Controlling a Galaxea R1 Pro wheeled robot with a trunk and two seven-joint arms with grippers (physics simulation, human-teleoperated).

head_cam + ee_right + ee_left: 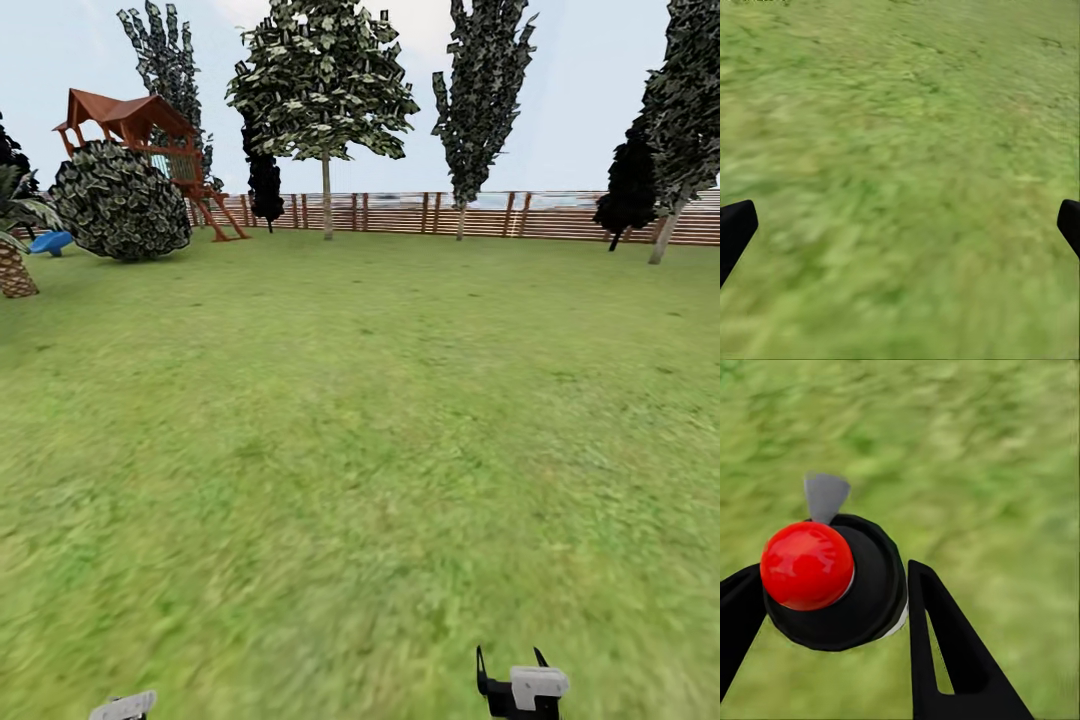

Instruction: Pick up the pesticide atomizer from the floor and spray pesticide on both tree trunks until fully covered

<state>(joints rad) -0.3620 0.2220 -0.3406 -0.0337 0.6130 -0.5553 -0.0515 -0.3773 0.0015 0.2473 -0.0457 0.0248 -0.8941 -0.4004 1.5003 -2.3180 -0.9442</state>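
Observation:
The pesticide atomizer (870, 585) is a black round body with a red ball cap and a grey nozzle tip. My left gripper (832, 581) is shut on it, one black finger on each side, and carries it above the lawn. A grey part of my left wrist (122, 707) shows at the head view's bottom edge. My right gripper (510, 660) is open over the grass with nothing between its fingers (735, 229). Far off by the fence stand trees with pale trunks: a broad one (326, 195), a tall narrow one (461, 215) and a leaning one (662, 240).
Blurry green lawn (360, 420) stretches ahead to a brown slat fence (420, 212). A red-brown play tower (150, 140), a round bush (120, 202) and a small palm (14, 265) stand at the left. Two black-foliaged thin trees (265, 185) (627, 185) stand by the fence.

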